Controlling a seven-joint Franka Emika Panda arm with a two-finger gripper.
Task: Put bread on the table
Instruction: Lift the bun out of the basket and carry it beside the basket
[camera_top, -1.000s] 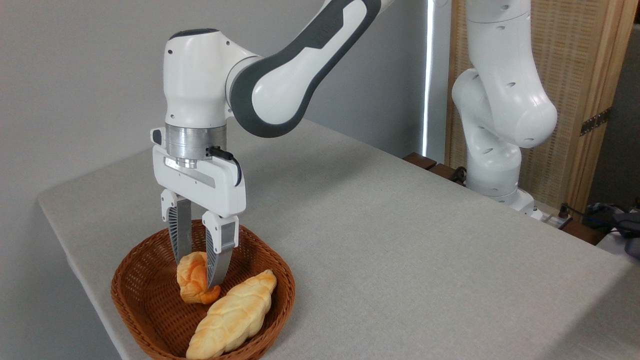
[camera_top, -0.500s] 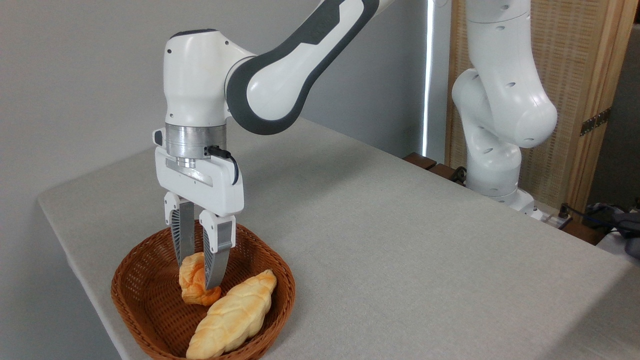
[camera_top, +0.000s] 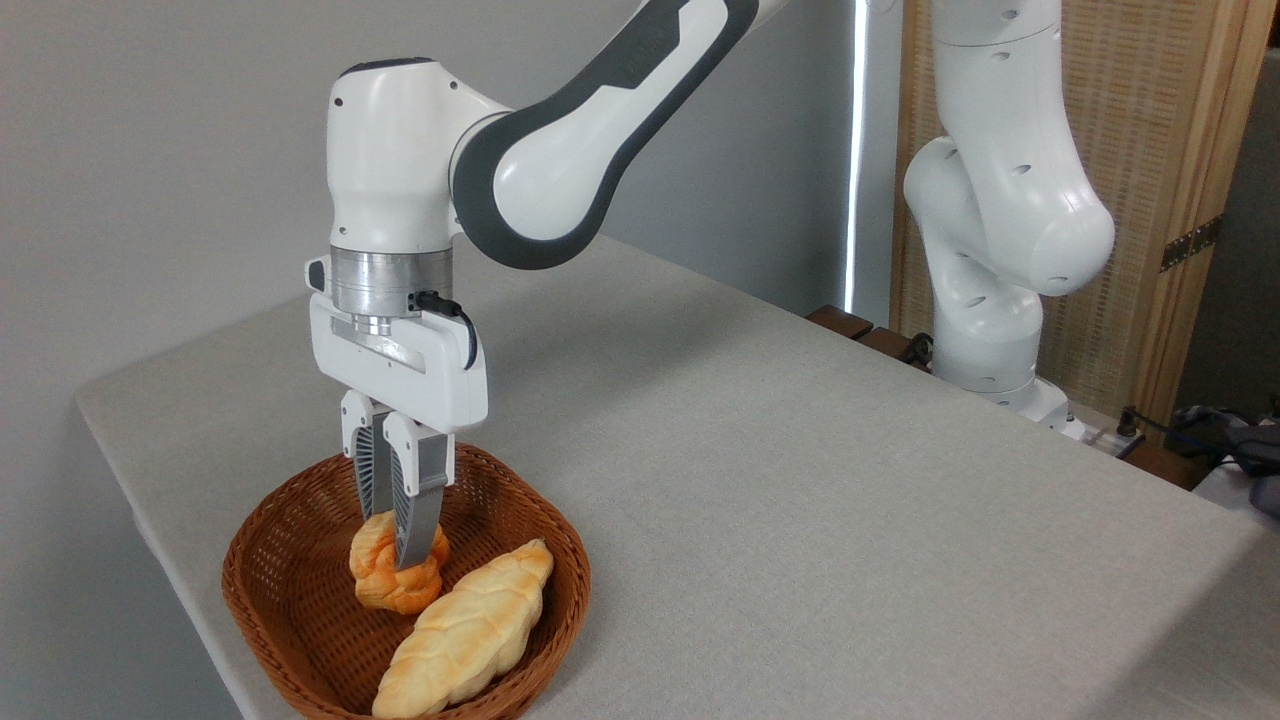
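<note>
The bread (camera_top: 388, 584), a small lumpy orange-golden roll, lies inside a brown wicker basket (camera_top: 290, 620) at the near left of the table (camera_top: 780, 480). My gripper (camera_top: 396, 548) points straight down into the basket, and its two fingers are pinched close together on the top of the roll, squeezing it. The roll still rests low in the basket, touching a longer pale braided loaf (camera_top: 462, 632) beside it.
The basket sits close to the table's near-left edge. The arm's white base (camera_top: 985, 330) stands at the far right, in front of a wooden screen (camera_top: 1150, 150). Dark cables and gear (camera_top: 1235, 440) lie off the table's right edge.
The fingers have closed from a wide stance around the roll to a tight pinch on it. The roll looks squashed but has stayed in place; the arm has barely moved.
</note>
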